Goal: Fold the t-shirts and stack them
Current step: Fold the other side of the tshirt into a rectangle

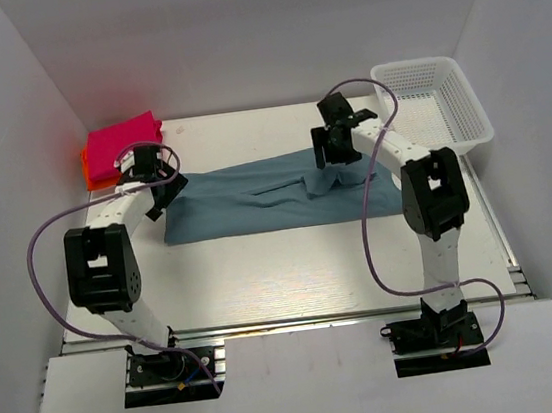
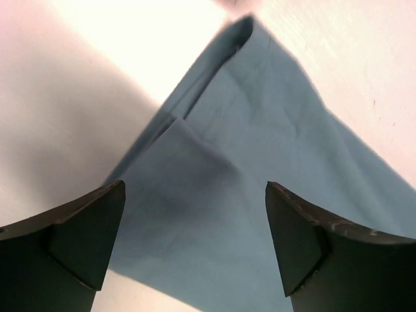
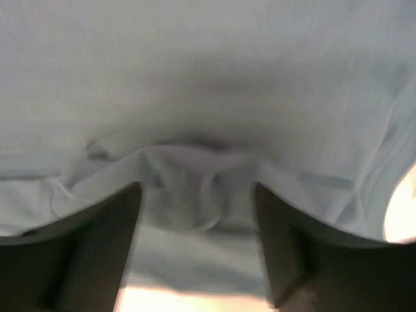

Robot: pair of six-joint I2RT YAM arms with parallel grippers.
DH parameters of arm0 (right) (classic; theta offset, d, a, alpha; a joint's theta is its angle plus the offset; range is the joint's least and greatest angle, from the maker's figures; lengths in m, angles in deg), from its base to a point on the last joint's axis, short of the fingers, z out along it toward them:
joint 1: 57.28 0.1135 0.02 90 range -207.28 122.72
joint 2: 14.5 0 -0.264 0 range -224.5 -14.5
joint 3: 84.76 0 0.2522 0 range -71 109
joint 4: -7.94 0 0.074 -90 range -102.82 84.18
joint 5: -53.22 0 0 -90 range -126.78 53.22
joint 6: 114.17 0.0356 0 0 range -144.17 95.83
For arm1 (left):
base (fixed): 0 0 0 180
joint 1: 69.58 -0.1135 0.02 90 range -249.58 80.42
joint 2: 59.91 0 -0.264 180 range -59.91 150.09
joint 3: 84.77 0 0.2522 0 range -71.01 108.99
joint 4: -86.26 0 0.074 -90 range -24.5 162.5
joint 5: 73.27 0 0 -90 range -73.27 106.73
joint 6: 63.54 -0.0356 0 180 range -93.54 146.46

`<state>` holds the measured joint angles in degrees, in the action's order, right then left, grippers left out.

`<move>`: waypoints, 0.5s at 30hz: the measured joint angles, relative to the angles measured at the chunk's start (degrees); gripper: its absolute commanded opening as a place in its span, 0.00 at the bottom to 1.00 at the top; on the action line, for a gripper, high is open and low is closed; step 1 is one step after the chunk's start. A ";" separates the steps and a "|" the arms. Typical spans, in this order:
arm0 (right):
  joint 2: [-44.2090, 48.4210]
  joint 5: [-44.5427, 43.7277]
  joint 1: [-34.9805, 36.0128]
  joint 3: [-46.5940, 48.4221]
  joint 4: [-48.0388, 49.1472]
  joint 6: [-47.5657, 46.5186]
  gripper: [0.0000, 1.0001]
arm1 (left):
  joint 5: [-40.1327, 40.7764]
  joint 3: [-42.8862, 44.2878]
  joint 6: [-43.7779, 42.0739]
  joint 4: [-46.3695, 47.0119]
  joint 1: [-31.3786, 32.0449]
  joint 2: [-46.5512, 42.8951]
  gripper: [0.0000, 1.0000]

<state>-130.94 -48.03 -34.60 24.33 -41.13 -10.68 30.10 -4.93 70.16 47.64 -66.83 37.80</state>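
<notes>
A large teal-blue t-shirt [image 1: 246, 208] lies folded into a long band across the middle of the table. My left gripper [image 1: 166, 196] hovers over its left end, jaws wide open with nothing in them. In the left wrist view, teal cloth [image 2: 260, 130] with a folded corner lies under the open left gripper [image 2: 195, 188]. My right gripper [image 1: 335, 151] hovers over the shirt's right part. In the right wrist view it [image 3: 195, 192] is open, with a loose pucker of cloth [image 3: 195, 195] between its fingers. A folded magenta-pink t-shirt [image 1: 125, 144] rests on an orange-red one [image 1: 91, 175] at the back left.
A white mesh basket [image 1: 446, 135] stands at the back right, close to the right arm. White walls enclose the table on the left, the back and the right. Purple cables loop off both arms.
</notes>
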 measured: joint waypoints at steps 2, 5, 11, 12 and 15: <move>-2.75 0.52 -0.68 4.15 -0.11 -0.55 0.89 | 0.68 2.64 0.04 -1.09 -0.17 1.51 1.00; -2.10 1.29 -1.29 4.98 -0.04 -1.14 0.89 | 0.85 3.74 0.02 -2.08 -0.68 1.11 1.00; 10.29 5.49 -1.44 -10.43 4.63 -1.09 0.89 | -3.50 1.16 -2.86 0.72 -0.74 -3.13 1.00; 12.50 7.32 -1.40 -13.66 5.55 -1.14 0.89 | -4.57 0.24 -3.50 1.70 -0.57 -3.80 1.00; 16.13 12.24 -1.29 -20.98 8.96 -1.14 0.89 | -10.08 -1.84 -5.38 4.92 -0.07 -4.15 1.00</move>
<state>-114.81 -35.79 -35.89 3.35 -32.17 -11.81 20.02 -6.76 64.79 52.56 -66.90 33.65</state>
